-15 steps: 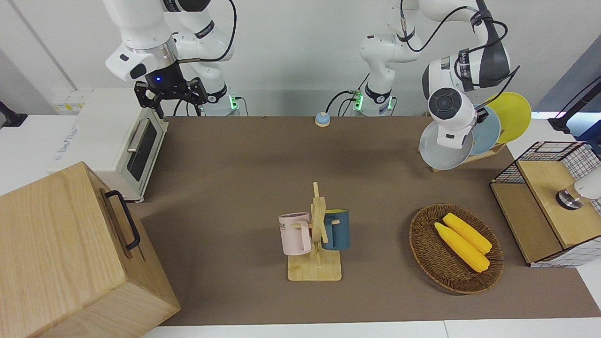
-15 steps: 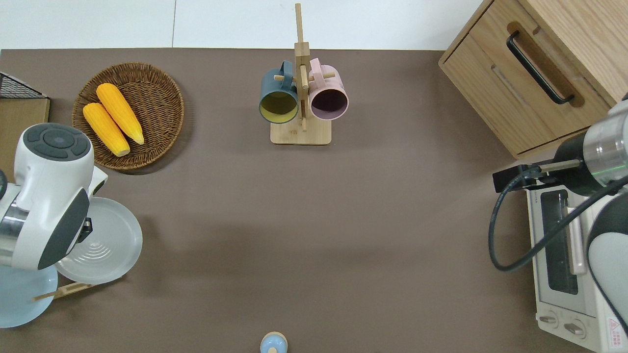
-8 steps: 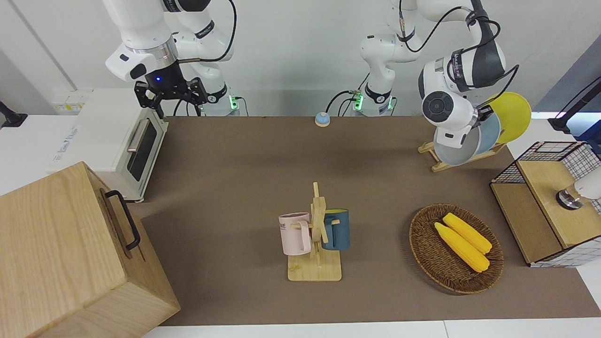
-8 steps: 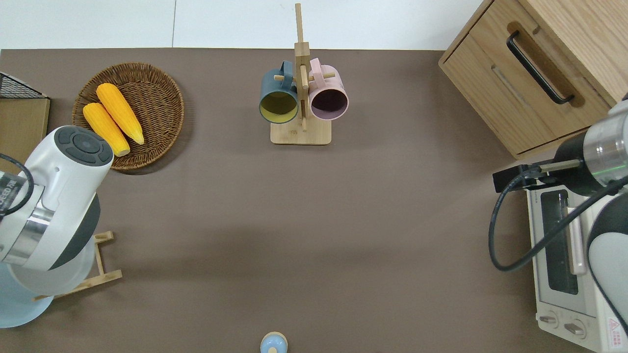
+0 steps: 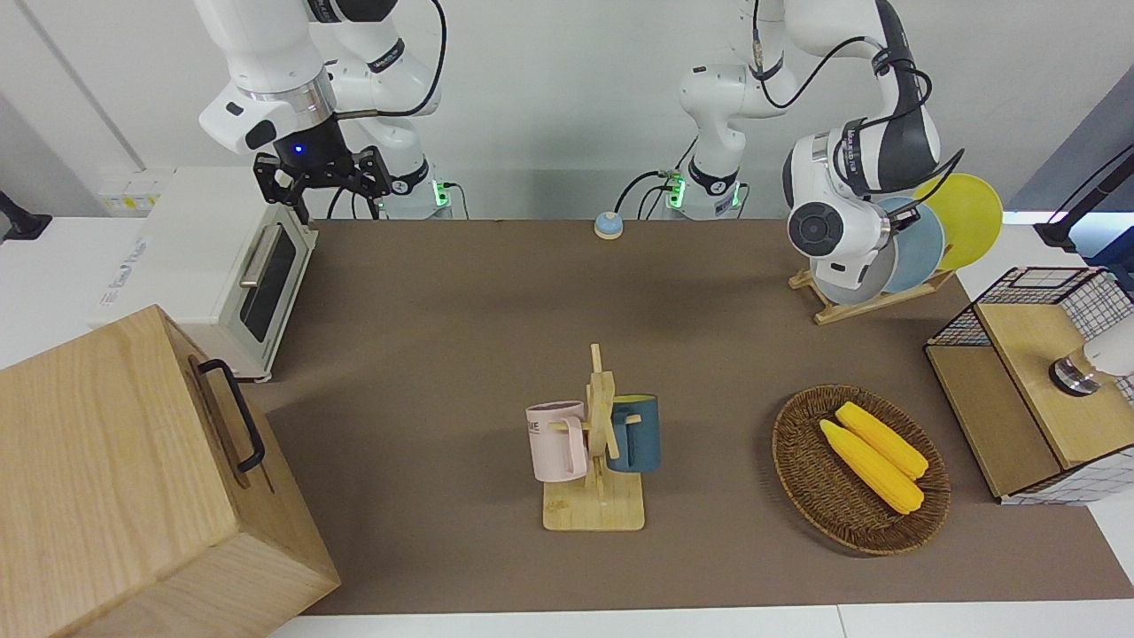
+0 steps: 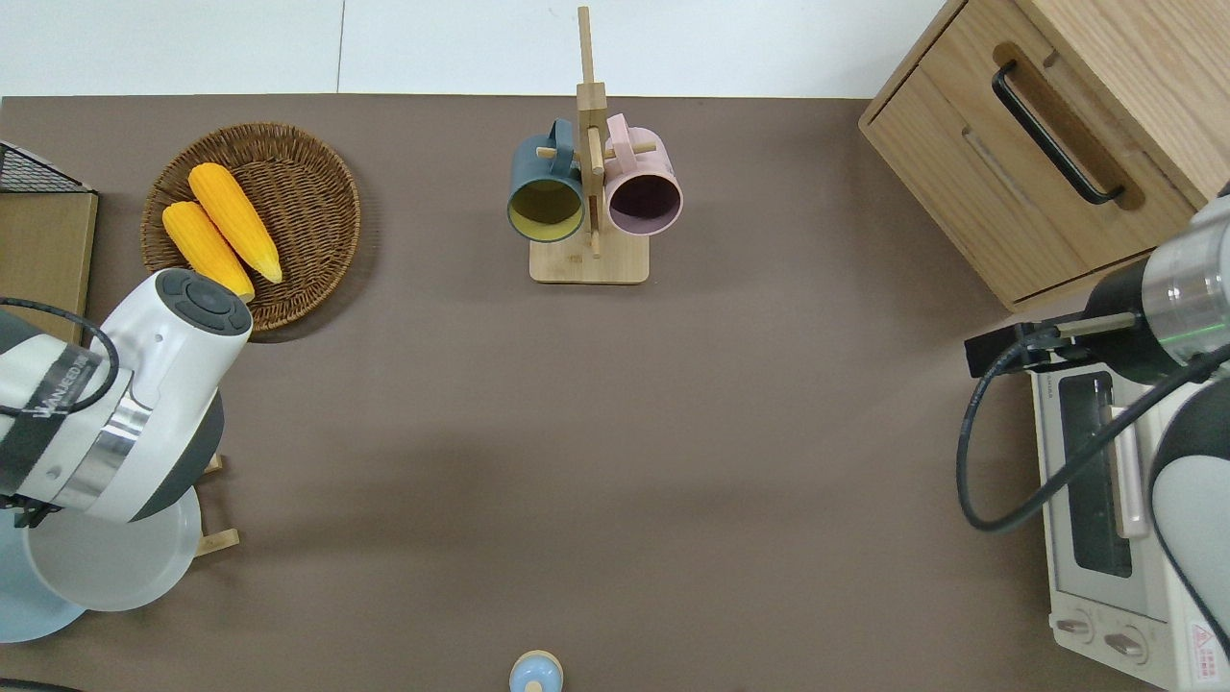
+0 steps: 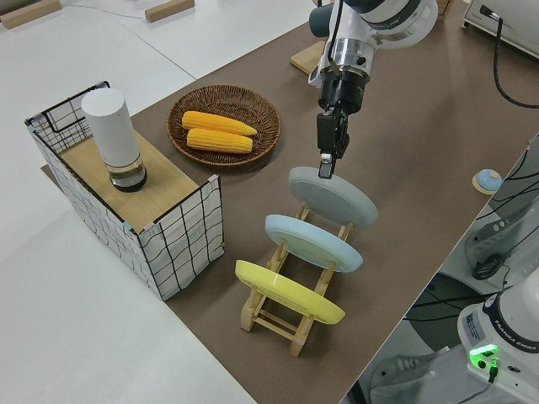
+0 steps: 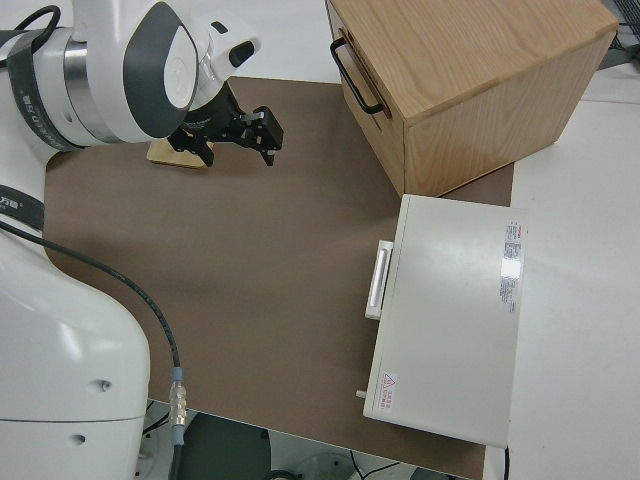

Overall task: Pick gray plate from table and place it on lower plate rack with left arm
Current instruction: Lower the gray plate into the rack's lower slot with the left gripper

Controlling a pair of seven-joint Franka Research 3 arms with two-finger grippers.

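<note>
- While my left jaws (image 7: 327, 160) hold the gray plate (image 7: 332, 194) by its upper edge, it leans in the end slot of the rack (image 7: 286, 316), the slot nearest me, beside the blue plate (image 7: 313, 241).
- If I let go before it sits between the pegs, I think it may slide onto the desk (image 5: 461, 292) or knock the blue plate.
- It is round, plain pale gray, with a low rim.
- My right arm is parked, its jaws (image 5: 322, 184) open.

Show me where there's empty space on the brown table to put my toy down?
The biggest bare patch lies between the mug tree, the toaster oven and the small blue bell. It is crowded at the left arm's end, where the left pincer grips the gray plate at the plate rack, near the corn basket.
</note>
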